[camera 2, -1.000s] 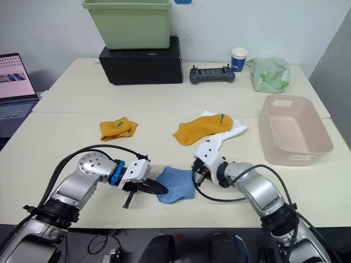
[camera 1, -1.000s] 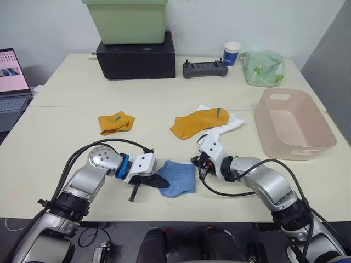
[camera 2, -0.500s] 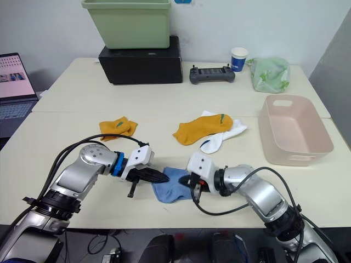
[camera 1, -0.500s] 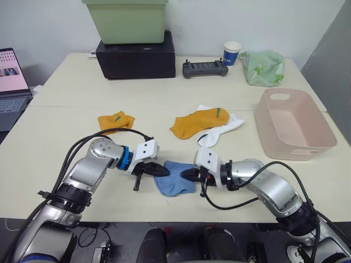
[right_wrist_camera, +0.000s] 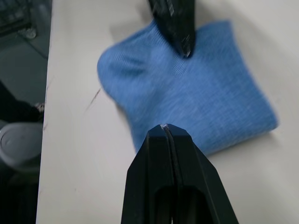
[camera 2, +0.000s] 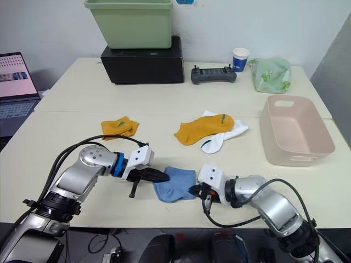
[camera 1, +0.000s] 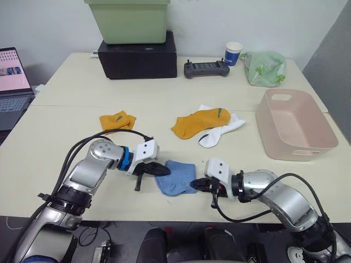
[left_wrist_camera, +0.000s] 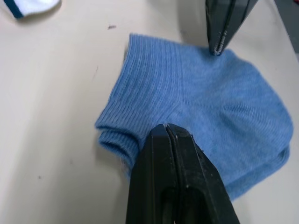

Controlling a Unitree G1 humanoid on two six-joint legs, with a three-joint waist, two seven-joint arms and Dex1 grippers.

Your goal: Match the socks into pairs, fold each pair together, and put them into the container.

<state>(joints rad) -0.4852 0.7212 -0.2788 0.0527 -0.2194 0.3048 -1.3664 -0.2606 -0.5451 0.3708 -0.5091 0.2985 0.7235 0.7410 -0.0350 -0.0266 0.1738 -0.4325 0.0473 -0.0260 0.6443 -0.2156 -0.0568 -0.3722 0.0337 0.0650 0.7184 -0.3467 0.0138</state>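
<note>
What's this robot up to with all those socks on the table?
It is sorting socks. Both grippers, fingers shut, sit at opposite edges of a folded light blue fabric sock near the table's front edge: the left gripper on one side, the right gripper on the other. Two mustard-orange socks and a white sock lie farther back. The pale pink plastic basket holds no socks.

Two orange socks [camera 1: 116, 120] [camera 1: 198, 123], one white sock [camera 1: 220, 131], one folded blue sock bundle [camera 1: 175, 177], one pink basket [camera 1: 295, 125], one green bin [camera 1: 127, 19].
</note>
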